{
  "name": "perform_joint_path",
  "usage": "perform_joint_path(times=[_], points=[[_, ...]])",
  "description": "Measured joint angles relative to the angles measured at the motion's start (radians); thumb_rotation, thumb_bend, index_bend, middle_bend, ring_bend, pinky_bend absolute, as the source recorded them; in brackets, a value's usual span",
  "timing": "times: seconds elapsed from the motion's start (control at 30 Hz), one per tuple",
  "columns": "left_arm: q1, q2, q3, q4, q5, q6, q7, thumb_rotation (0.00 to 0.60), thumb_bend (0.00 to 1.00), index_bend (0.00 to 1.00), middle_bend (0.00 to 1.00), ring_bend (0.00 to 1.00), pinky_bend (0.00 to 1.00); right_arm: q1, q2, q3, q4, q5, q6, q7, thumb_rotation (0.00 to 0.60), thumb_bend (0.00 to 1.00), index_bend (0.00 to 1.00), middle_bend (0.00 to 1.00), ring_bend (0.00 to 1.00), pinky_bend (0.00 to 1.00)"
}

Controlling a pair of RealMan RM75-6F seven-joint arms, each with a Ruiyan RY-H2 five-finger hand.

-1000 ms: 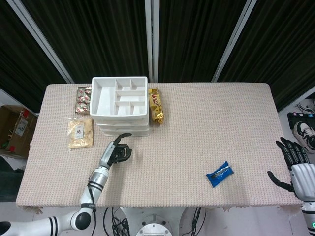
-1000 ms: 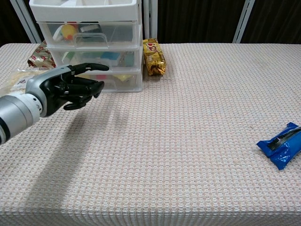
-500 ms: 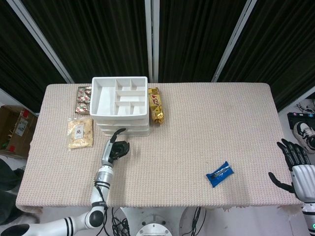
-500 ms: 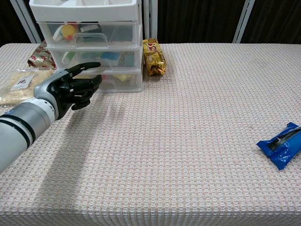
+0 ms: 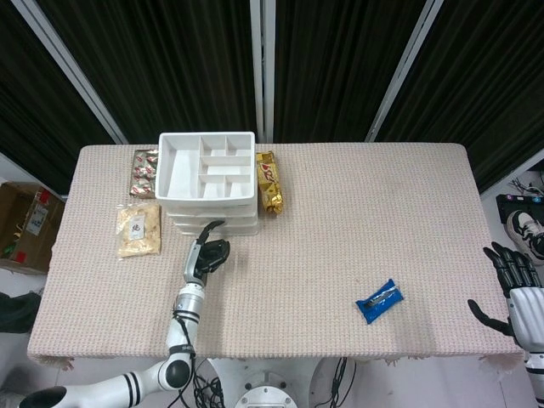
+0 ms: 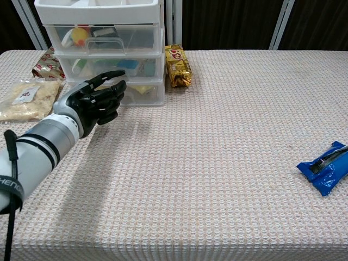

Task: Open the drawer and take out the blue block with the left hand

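Chest view – gold snack bag (image 6: pixel 178 66) beside drawer unit (image 6: pixel 103 46)

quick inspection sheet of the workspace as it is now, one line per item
surface: table under a beige woven cloth
job's things: white drawer unit, all drawers closed; something blue inside the middle drawer, block not confirmed
clutter: gold snack bar right of the unit; red packet and pale snack bag to its left; blue wrapper lying apart
hands: left hand empty, fingers apart, in front of the lower drawers; right hand open at the table's edge
cables: black cable on the left forearm
surroundings: dark curtains, cardboard box on the floor
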Motion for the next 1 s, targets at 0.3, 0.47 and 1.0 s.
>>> perform_joint_path(times=[0.3, 0.47, 1.0], points=[[-0.010, -0.006, -0.043, 0.037, -0.001, -0.076, -0.137, 0.600, 0.46, 0.39, 0.80, 0.89, 1.00, -0.007, 0.000, -0.002, 0.000, 0.006, -0.002, 0.001, 0.600, 0.19, 0.00, 0.01, 0.00, 0.00], [-0.004, 0.005, -0.052, 0.031, -0.005, -0.103, -0.181, 0.600, 0.48, 0.48, 0.80, 0.89, 1.00, -0.009, -0.001, -0.003, 0.000, 0.006, -0.005, 0.000, 0.600, 0.19, 0.00, 0.01, 0.00, 0.00], [0.071, 0.073, 0.046, -0.098, 0.058, -0.086, -0.209, 0.600, 0.46, 0.29, 0.77, 0.86, 1.00, -0.009, -0.007, -0.007, 0.004, -0.001, -0.013, 0.001, 0.600, 0.19, 0.00, 0.01, 0.00, 0.00]])
